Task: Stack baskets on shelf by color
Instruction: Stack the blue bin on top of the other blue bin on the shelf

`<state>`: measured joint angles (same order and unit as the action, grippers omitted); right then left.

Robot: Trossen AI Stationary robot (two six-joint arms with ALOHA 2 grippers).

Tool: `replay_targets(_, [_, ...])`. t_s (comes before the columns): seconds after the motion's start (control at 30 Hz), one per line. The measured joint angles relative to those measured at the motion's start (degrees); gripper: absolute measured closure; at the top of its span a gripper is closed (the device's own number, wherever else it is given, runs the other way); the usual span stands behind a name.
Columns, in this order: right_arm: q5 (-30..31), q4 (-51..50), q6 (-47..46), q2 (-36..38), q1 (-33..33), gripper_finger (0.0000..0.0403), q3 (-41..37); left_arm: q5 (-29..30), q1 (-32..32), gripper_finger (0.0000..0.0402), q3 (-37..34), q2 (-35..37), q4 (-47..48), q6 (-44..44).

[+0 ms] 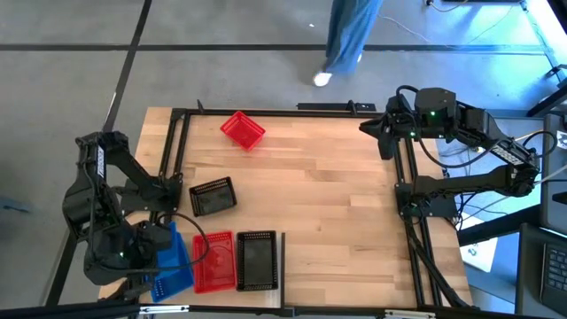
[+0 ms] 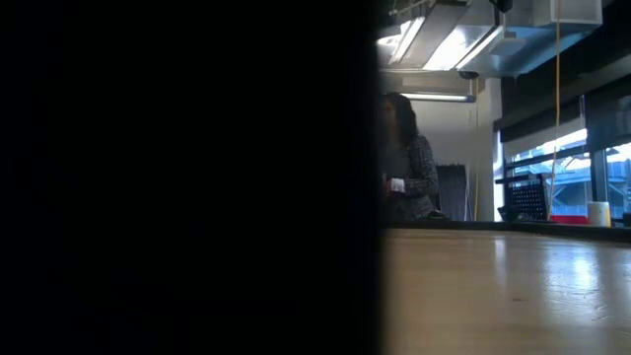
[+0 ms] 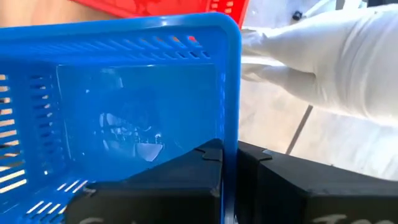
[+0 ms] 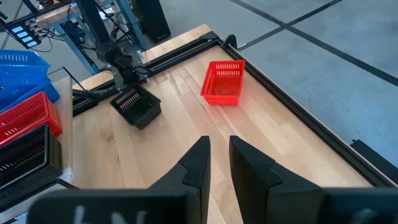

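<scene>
My left gripper (image 1: 152,252) is at the table's near left corner, shut on a blue basket (image 3: 124,106), which shows in the high view as the blue basket (image 1: 175,264). Beside it a red basket (image 1: 213,261) and a black basket (image 1: 257,261) sit on the pale shelf (image 1: 282,259). A lone red basket (image 1: 242,130) rests on its base on the tabletop at the far side. A lone black basket (image 1: 213,197) rests the same way left of centre. My right gripper (image 4: 219,163) hovers open over the far right edge, holding nothing. My left gripper pinches one side wall of the blue basket (image 3: 230,146), with one finger (image 3: 168,180) inside the basket and the other (image 3: 298,186) outside. The basket's open mouth faces the wrist. I cannot tell whether the basket rests on anything.
A black frame (image 1: 177,159) runs along the table's left, far and right edges. A person (image 1: 347,40) stands past the far edge, and another person (image 2: 406,163) is close by the near edge. Something dark blocks the left half of the low view.
</scene>
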<state>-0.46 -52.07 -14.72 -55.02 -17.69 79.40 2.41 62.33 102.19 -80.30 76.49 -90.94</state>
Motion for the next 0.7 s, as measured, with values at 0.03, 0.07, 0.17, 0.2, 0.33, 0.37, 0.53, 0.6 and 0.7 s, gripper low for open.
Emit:
replay_targets(0.03, [-0.01,0.04,0.00,0.00,0.00,0.0344,0.00,0.55,0.00,0.0401,0.00,-0.01,0.04,0.00])
replay_targets(0.07, [-0.01,0.20,0.00,0.00,0.00,0.0344,0.00,1.15,0.00,0.0401,0.00,-0.04,0.18,0.00])
replay_targets(0.17, [-0.01,1.33,0.00,0.00,-0.01,0.0344,-0.01,1.75,0.00,0.0400,0.00,-0.06,1.07,-0.07])
replay_targets(0.2, [-0.01,1.68,0.00,0.00,-0.02,0.0344,-0.01,1.75,0.00,0.0398,0.00,-0.06,1.05,-0.04])
replay_targets(0.33, [-0.03,1.85,0.00,0.00,-0.01,0.0344,-0.01,1.75,0.00,0.0377,0.00,-0.06,1.04,-0.23])
replay_targets(0.37, [-0.03,1.85,0.00,0.00,-0.02,0.0344,0.00,1.75,0.00,0.0370,0.00,-0.06,1.06,-0.40])
replay_targets(0.53, [-0.05,1.87,0.00,0.00,0.00,0.0344,-0.02,1.74,0.00,0.0343,0.00,-0.06,0.96,-1.53])
replay_targets(0.6, [-0.05,1.87,0.00,0.00,-0.02,0.0344,-0.01,1.31,0.00,0.0341,0.00,-0.06,0.94,-1.53])
replay_targets(0.7, [-0.05,1.87,0.00,0.00,-0.01,0.0344,0.00,-0.23,0.00,0.0340,0.00,-0.06,0.25,-1.78])
